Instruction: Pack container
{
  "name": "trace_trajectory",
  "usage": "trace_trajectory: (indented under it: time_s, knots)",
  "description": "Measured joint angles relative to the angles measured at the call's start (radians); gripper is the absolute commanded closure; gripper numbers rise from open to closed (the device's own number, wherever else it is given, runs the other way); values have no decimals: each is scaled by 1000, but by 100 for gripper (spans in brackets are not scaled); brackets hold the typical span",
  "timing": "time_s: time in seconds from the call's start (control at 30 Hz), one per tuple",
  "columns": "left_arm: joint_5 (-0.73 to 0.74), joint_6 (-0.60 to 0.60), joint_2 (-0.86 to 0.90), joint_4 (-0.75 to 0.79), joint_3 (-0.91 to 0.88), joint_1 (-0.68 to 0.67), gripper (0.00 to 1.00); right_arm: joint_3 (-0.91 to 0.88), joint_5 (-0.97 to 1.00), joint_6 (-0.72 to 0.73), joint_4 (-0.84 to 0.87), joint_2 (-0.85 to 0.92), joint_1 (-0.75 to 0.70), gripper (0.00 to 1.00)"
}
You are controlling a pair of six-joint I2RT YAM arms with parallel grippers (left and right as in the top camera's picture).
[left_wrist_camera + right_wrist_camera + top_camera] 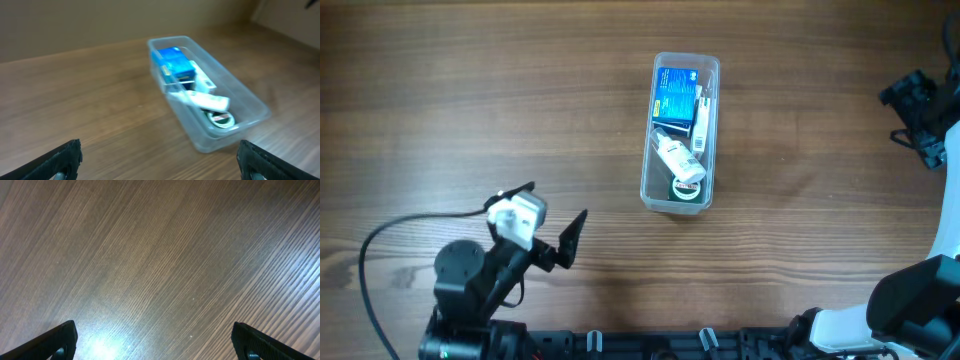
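The clear plastic container (pixel 680 130) stands on the wooden table, centre right in the overhead view. It holds a blue box (pixel 675 92), a white tube (pixel 678 160), a narrow white box and a green-rimmed round thing (pixel 686 193). It also shows in the left wrist view (pixel 250 102) with the blue box (pixel 175 62) at its far end. My left gripper (pixel 552 222) is open and empty, to the lower left of the container, fingertips at the bottom of its wrist view (pixel 160 160). My right gripper (pixel 912 110) is open and empty at the far right edge, over bare table (pixel 155 340).
A black cable (pixel 390 235) loops from the left arm across the table's lower left. The right arm's white base (pixel 910 305) sits at the lower right. A black rail (pixel 670 345) runs along the front edge.
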Motion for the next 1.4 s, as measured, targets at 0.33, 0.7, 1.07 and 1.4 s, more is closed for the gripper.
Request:
trace_trajectory:
  time_s: [0.33, 0.7, 1.07, 1.4]
  knots:
    - [53, 7, -169, 328, -214, 110, 0, 0, 0, 0, 0, 0, 0, 0]
    - [58, 7, -314, 393, -344, 151, 0, 0, 0, 0, 0, 0, 0, 0]
    - [-163, -245, -314, 333, -393, 151, 0, 0, 0, 0, 0, 0, 0, 0]
    - [-240, -336, -315, 329, -393, 151, 0, 0, 0, 0, 0, 0, 0, 0]
